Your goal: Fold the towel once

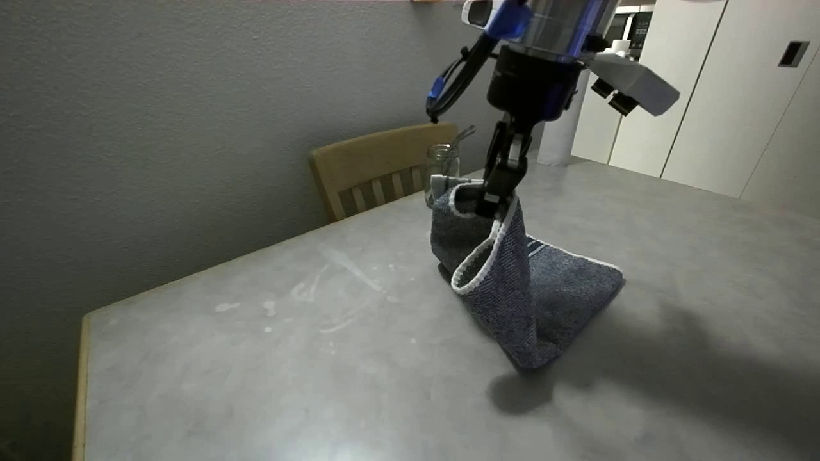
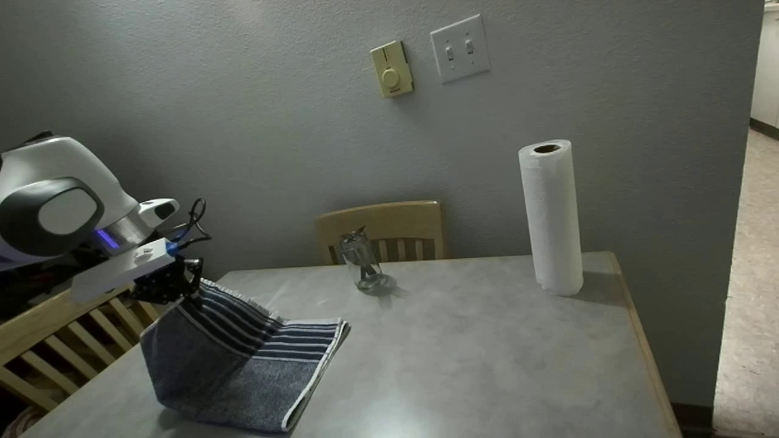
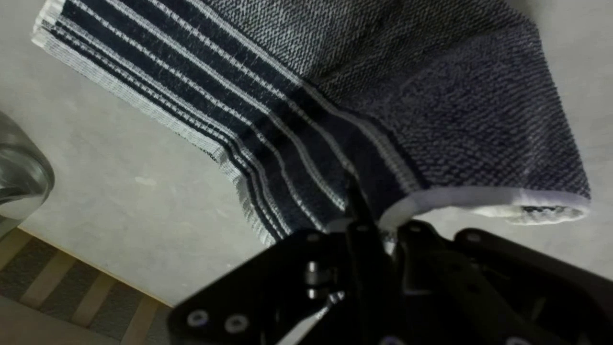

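The blue-grey towel (image 1: 570, 288) lies on the table with one part lifted. In an exterior view (image 2: 261, 389) its striped end faces the wall side, its near right edge is flat on the table, and its left part rises to my gripper (image 2: 193, 298). That right edge shows doubled pale borders. In the wrist view the towel (image 3: 445, 105) runs up into my gripper (image 3: 376, 230), which is shut on its pale edge beside the stripes. The gripper (image 1: 492, 208) holds this edge above the table, and the cloth hangs in a curled fold below. The fingertips are partly hidden by cloth.
A glass jar with utensils (image 2: 363, 261) stands near the table's wall-side edge, close to the towel; it also shows in the wrist view (image 3: 21, 167). A paper towel roll (image 2: 551, 219) stands at the far right. Wooden chairs (image 2: 389, 222) border the table (image 2: 487, 365).
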{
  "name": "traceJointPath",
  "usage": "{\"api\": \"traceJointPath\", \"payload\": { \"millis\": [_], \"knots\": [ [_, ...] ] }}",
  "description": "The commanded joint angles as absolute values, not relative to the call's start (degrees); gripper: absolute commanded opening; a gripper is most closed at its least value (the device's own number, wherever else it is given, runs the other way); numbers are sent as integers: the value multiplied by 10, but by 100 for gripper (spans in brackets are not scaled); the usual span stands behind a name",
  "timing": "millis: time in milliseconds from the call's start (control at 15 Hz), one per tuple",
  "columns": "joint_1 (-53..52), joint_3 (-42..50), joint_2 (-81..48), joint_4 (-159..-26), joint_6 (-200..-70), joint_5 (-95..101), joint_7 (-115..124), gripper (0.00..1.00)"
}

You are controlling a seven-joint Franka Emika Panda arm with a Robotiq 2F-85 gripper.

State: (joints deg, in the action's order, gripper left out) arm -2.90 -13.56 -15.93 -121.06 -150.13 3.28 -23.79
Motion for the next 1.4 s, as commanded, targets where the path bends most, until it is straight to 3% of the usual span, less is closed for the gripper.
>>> {"api": "traceJointPath", "payload": {
  "millis": [0, 867, 1333],
  "knots": [
    [-38, -126, -158, -1212, -1505, 38, -240, 2],
    [5, -134, -133, -1231, -1515, -19, -349, 2],
    [68, -165, -134, -1236, -1529, -216, -547, 2]
  ]
}}
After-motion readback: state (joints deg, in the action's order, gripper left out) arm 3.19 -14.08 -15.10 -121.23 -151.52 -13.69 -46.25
